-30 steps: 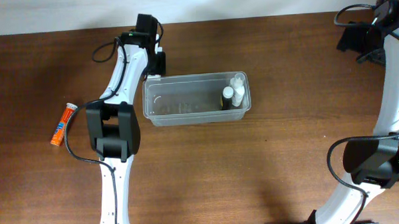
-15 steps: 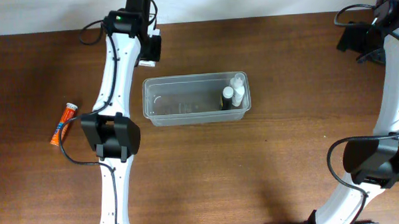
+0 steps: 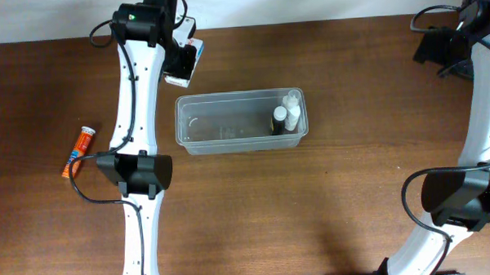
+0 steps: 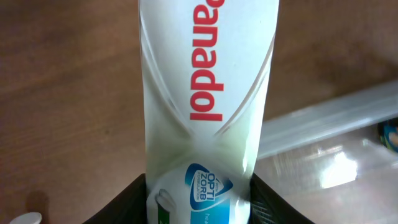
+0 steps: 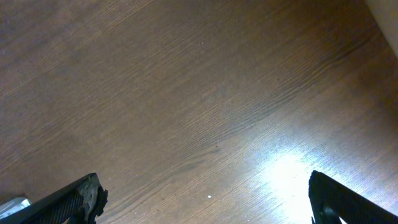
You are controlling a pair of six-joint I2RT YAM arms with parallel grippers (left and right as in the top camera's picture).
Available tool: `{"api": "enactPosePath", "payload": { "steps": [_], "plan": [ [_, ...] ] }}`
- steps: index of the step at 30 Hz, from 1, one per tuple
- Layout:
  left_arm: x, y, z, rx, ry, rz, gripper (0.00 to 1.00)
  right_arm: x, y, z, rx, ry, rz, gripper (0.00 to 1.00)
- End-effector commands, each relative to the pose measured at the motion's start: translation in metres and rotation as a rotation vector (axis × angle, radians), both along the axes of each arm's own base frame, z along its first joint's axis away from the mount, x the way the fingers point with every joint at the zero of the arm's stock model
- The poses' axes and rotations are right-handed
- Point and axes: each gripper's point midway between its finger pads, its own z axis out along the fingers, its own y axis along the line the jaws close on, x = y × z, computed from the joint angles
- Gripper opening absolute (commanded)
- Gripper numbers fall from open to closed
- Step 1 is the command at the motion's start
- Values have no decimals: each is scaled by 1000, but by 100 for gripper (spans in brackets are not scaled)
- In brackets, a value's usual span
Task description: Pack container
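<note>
Up close, the white cardboard box (image 4: pixel 205 93) squeezed in the left fingers (image 4: pixel 132 202) reads "Panadol", its ends cut off. Right fingers (image 5: pixel 68 202) are spread apart.

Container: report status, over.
Left gripper shut on Panadol box, held off far-left corner of container. Right gripper open, empty, far right. Small bottles inside, right end. Orange tube out on table; nothing blocking.

A dark brown wooden counter (image 3: pixel 333 85) is seen. A clear container (image 3: pixel 228 126) is set near its middle. A small orange tube (image 3: pixel 78 151) is laid flat, well apart from the container, toward the left edge.
</note>
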Motion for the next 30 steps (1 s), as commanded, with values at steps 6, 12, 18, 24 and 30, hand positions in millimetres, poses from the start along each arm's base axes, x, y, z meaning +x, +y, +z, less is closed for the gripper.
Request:
{"api": "enactPosePath", "payload": {
  "steps": [6, 12, 18, 24, 30],
  "plan": [
    [-8, -17, 9, -45, -3, -99, 45, 0, -4, 3, -14, -8, -16, 98],
    [-13, -35, 17, -44, -20, -135, 45, 0, -4, 3, -14, -8, -16, 99],
    [-23, -47, 49, -56, -82, -164, 45, 0, -4, 3, -14, -8, -16, 98],
    [-36, -55, 74, -66, -120, -185, 45, 0, -4, 3, -14, -8, -16, 98],
    [-56, -61, 67, -50, -45, -210, 45, 0, -4, 3, -14, -8, -16, 98]
  ]
}}
